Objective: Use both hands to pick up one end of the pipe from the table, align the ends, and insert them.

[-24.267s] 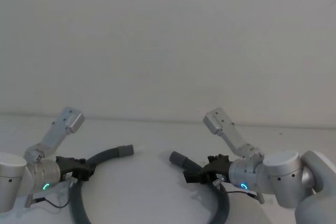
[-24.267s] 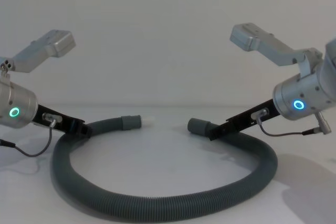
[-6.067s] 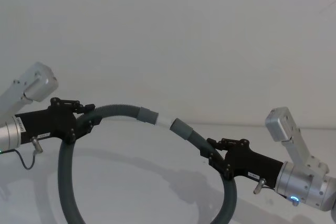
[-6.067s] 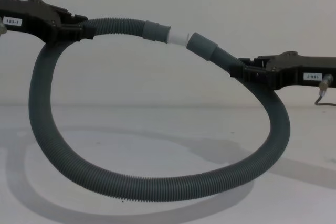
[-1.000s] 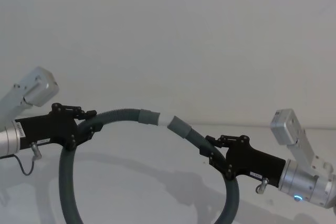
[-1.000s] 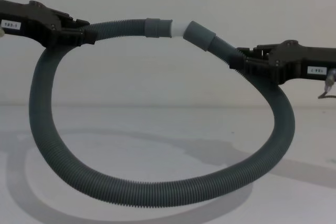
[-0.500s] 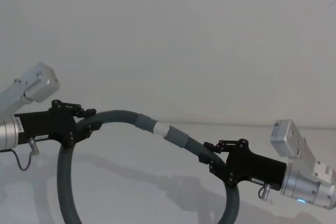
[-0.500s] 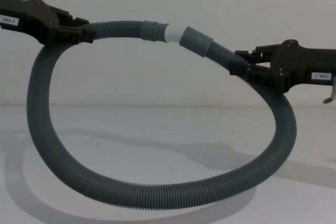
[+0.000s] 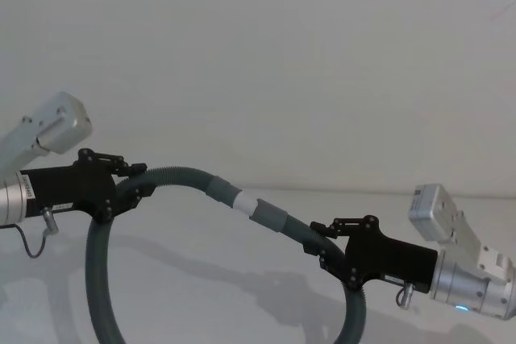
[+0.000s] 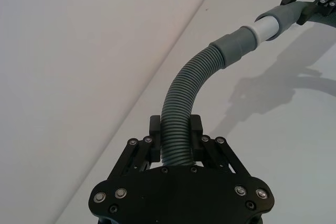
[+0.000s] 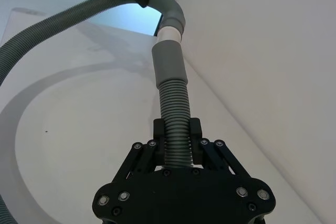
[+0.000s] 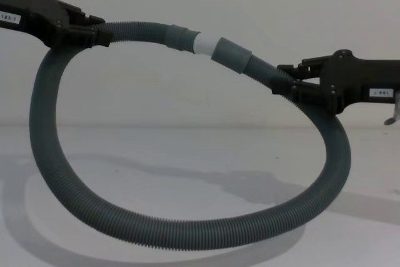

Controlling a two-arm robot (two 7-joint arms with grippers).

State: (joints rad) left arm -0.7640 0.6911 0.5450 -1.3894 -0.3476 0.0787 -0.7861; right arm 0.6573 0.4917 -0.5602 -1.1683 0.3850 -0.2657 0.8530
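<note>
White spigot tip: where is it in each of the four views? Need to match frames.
Head: white spigot tip, centre, between the cuffs.
Chest: upper centre.
Left wrist: upper right, beyond the near cuff.
Right wrist: upper centre.
Shared landmark: the plain cuff it enters.

white table [image 12: 200, 148] — pipe [image 12: 187, 232] loop resting

Ribbed matt pipe [image 12: 187, 234], smooth cuffs [image 12: 231, 52]

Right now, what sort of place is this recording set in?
Probably a bare robot test bench: a plain white table, a blank pale wall, and one dark grey corrugated hose held by black grippers.
</note>
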